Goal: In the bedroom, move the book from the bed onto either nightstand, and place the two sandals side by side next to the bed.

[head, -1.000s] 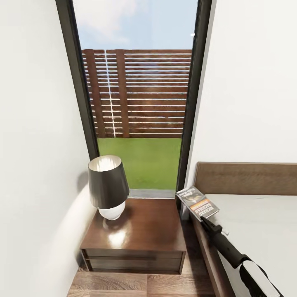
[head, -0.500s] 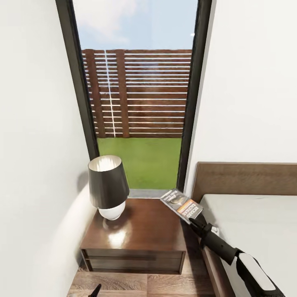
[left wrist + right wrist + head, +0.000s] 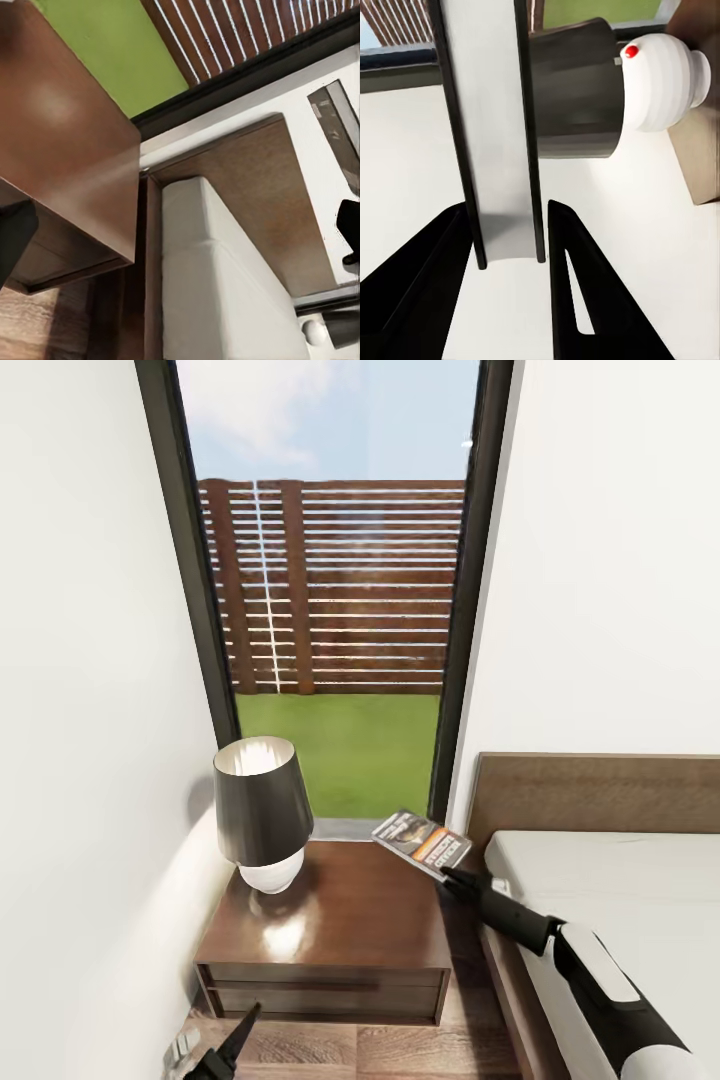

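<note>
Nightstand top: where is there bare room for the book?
The nightstand is bare over its right half and front, from the lamp to the edge beside the bed. The left rear corner is crowded by the lamp. The book, held in the right pincer, hangs over the right rear corner.

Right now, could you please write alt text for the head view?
The right hand holds the book above the right rear corner of the nightstand, beside the bed. A dark-shaded lamp stands on the nightstand before a tall window.
</note>
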